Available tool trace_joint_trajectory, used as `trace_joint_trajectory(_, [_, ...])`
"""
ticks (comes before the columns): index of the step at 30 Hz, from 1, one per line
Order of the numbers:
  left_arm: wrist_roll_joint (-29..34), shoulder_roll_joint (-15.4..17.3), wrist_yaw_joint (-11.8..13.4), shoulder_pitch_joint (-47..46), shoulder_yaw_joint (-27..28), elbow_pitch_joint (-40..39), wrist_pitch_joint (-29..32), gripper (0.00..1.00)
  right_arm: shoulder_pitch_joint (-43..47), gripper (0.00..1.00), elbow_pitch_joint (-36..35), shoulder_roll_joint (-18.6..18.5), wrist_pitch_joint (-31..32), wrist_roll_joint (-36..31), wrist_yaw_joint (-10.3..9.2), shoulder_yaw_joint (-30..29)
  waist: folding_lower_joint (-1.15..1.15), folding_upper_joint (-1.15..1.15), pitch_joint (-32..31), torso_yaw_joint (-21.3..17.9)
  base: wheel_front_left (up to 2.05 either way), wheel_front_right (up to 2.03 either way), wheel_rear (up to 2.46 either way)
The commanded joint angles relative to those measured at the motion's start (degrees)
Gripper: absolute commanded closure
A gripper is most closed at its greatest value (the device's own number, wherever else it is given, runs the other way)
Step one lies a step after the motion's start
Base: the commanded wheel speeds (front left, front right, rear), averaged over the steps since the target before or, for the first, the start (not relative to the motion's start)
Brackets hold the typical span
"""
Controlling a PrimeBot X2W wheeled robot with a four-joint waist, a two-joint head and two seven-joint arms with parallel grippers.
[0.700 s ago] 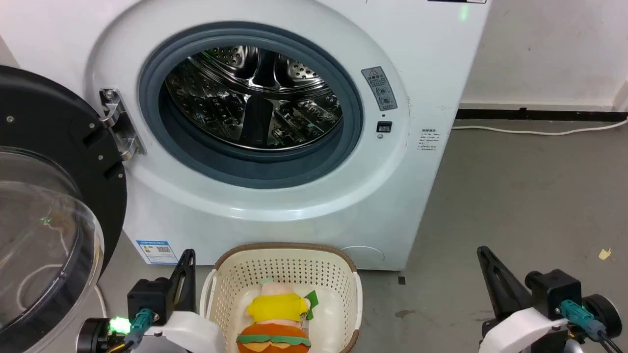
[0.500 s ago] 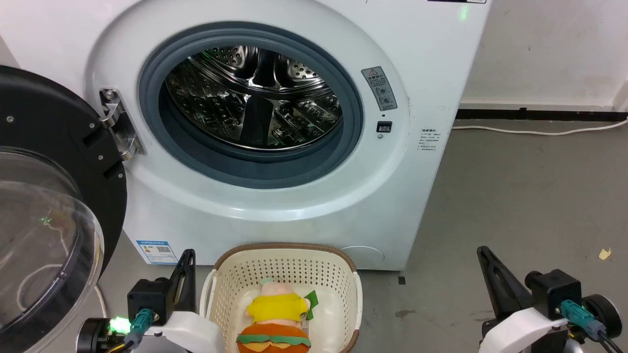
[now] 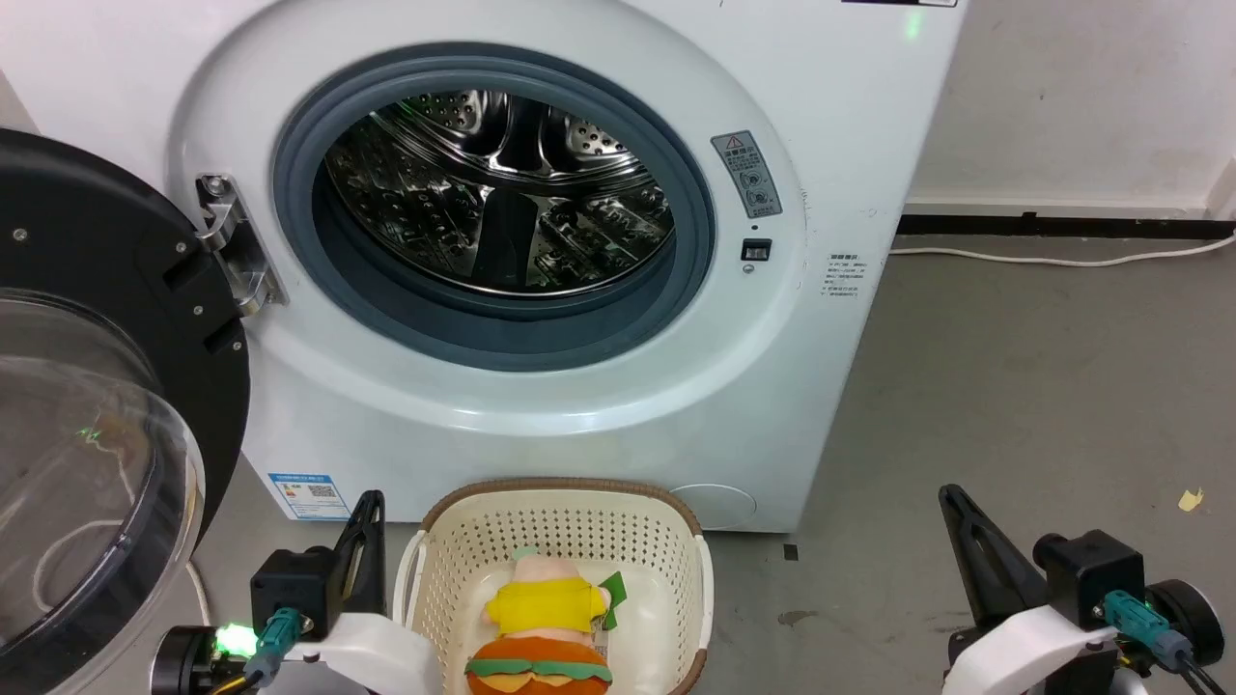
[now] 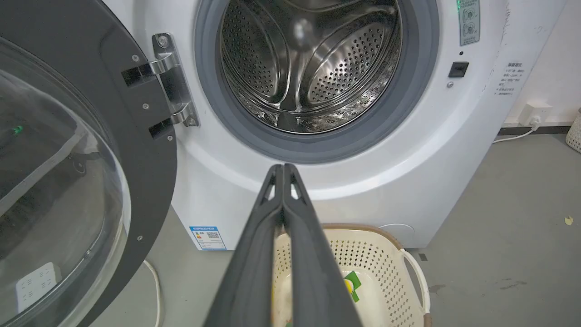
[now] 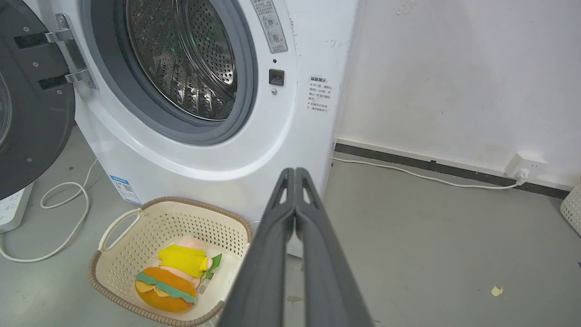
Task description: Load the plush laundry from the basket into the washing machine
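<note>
- Lying in the basket (image 3: 560, 489), the plush laundry (image 3: 541, 627) has its orange bun at the near end and its pale pink top toward the washing machine (image 3: 850, 145). It is not in contact with either gripper.
- The basket sits on the floor (image 3: 1014, 386) just in front of the machine, below the open drum (image 3: 502, 193).
- Left gripper (image 3: 371, 502): just left of the basket's left wall and outside it, with the plush to its right and nearer. The left wrist view shows the fingers pressed together along their length, with nothing between them.
- Right gripper (image 3: 951, 494): over bare floor, well apart from the basket, with the plush far to its left. The right wrist view shows the fingers together and empty.
- Door (image 3: 97, 338) is swung fully open to the left and the drum mouth is unobstructed.
- Compared with 0.7 s and 0.5 s ago, no visible difference: both grippers, the basket, the plush and the door are in the same places, and the camera has not shifted.
</note>
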Motion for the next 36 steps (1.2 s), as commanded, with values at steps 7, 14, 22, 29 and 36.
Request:
trace_joint_trajectory(7, [0.16,-0.01,-0.25,-0.88,0.15,-0.25,0.02,1.00,-0.68,1.00,-0.25,0.14,0.08,-0.43,0.03,-0.16,0.00,0.00,0.00,0.00,0.00,0.00,0.00])
trace_joint_trajectory(14, [0.16,-0.01,-0.25,-0.88,0.15,-0.25,0.02,1.00,-0.68,1.00,-0.25,0.14,0.08,-0.43,0.03,-0.16,0.00,0.00,0.00,0.00,0.00,0.00,0.00])
trace_joint_trajectory(22, [-0.03,0.00,0.07,0.04,-0.05,0.01,-0.02,0.00,0.02,0.00,0.03,0.00,-0.02,0.06,0.00,0.07,0.00,0.00,0.00,0.00,0.00,0.00,0.00])
trace_joint_trajectory(29, [-0.57,0.00,0.14,0.12,-0.56,-0.15,-0.86,0.00,0.32,0.00,-0.25,0.01,-0.85,0.83,0.00,-0.23,0.00,0.00,0.23,-0.04,0.00,0.00,0.00])
trace_joint_trajectory(36, [-1.17,0.00,-0.18,-0.21,-1.30,0.26,-1.69,0.00,0.28,0.00,-0.64,0.02,-1.68,1.62,0.00,-0.68,0.00,0.00,1.39,-0.22,0.00,0.00,0.00])
